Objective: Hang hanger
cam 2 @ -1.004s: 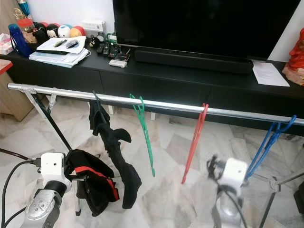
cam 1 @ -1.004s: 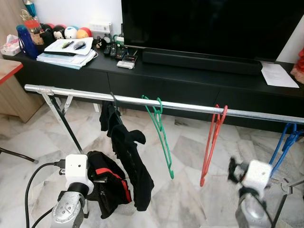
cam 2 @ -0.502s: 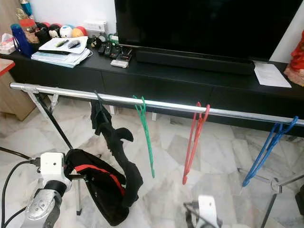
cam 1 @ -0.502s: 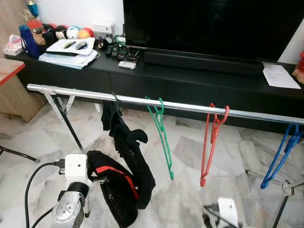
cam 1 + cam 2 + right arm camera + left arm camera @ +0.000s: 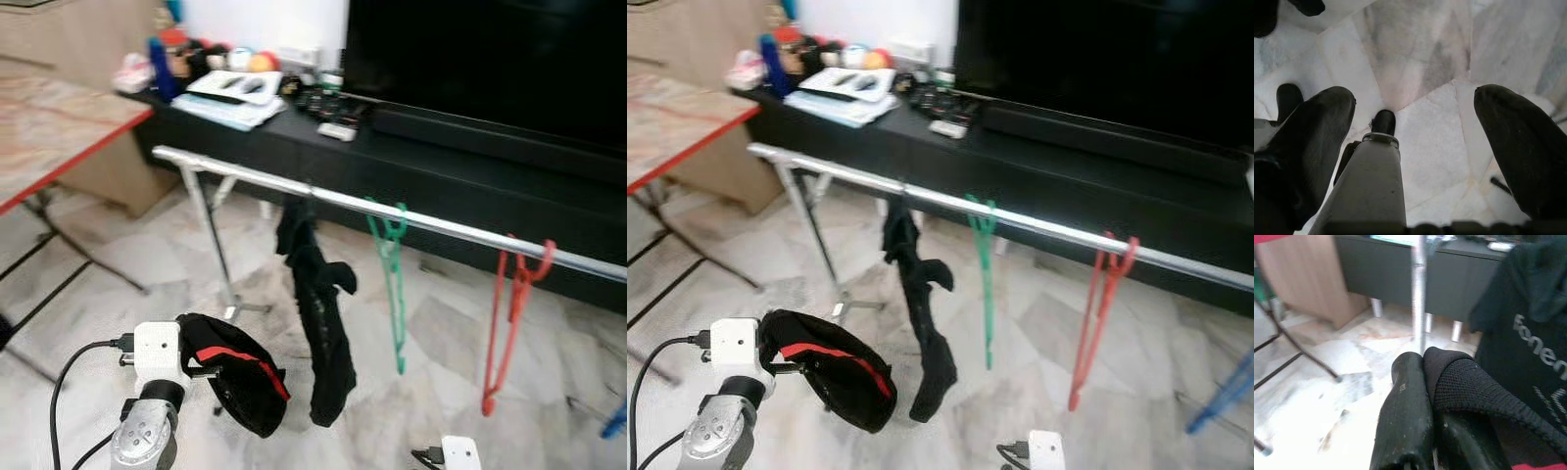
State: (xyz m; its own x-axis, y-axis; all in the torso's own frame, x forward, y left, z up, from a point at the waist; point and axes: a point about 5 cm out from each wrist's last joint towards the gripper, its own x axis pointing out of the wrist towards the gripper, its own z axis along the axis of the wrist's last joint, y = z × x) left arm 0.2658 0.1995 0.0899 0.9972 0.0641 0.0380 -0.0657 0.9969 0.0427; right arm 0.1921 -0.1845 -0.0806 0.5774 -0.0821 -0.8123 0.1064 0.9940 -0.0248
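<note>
Left gripper (image 5: 1422,377) is clamped on a black garment with a red stripe (image 5: 235,377), held low in front of the metal rail (image 5: 392,211). On the rail hang a black garment (image 5: 318,313), a green hanger (image 5: 392,274) and a red hanger (image 5: 509,313), spaced apart. Right gripper (image 5: 1415,147) points down at the marble floor (image 5: 1430,58), fingers (image 5: 1513,147) spread apart and holding nothing

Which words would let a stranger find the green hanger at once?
Find the silver rail before the black TV cabinet. The green hanger hangs between a black garment and a red hanger, the sole green item there.
</note>
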